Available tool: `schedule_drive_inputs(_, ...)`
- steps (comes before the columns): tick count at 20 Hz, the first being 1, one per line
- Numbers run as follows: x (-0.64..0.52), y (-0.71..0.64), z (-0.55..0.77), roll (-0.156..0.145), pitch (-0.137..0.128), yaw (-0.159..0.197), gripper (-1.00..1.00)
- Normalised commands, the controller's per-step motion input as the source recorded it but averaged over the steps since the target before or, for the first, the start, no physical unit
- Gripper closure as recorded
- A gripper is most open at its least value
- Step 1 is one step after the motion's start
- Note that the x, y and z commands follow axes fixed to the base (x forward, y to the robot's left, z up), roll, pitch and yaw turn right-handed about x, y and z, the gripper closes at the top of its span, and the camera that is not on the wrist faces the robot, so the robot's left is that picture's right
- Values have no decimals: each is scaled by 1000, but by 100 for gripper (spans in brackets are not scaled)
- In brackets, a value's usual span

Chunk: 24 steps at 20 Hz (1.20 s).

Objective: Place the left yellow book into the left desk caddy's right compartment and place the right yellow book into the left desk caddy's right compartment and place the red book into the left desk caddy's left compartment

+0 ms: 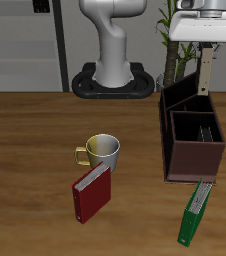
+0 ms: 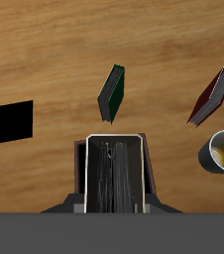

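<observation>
The claw (image 1: 205, 62) grips a yellow book (image 2: 116, 177) above the left desk caddy (image 1: 192, 128); the red book (image 1: 92, 192) remains on the worktop (image 1: 25, 150).

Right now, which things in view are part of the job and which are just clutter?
Job: held yellow book, red book, left desk caddy.
Lying about: green book, mug.

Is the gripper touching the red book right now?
Apart. The exterior view shows the gripper over the left desk caddy, the red book lying far off beside the mug.
</observation>
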Motion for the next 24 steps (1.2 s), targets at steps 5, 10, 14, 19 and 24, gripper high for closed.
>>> schedule_drive_inputs(5,180,26,-108,52,20,24,100)
schedule_drive_inputs(10,118,-25,-217,12,23,19,100)
schedule_drive_inputs(14,101,-25,-153,-1,6,-6,100)
schedule_drive_inputs(19,12,-18,-134,20,2,5,100)
schedule_drive_inputs(24,-17,-250,-49,-12,-2,-8,100)
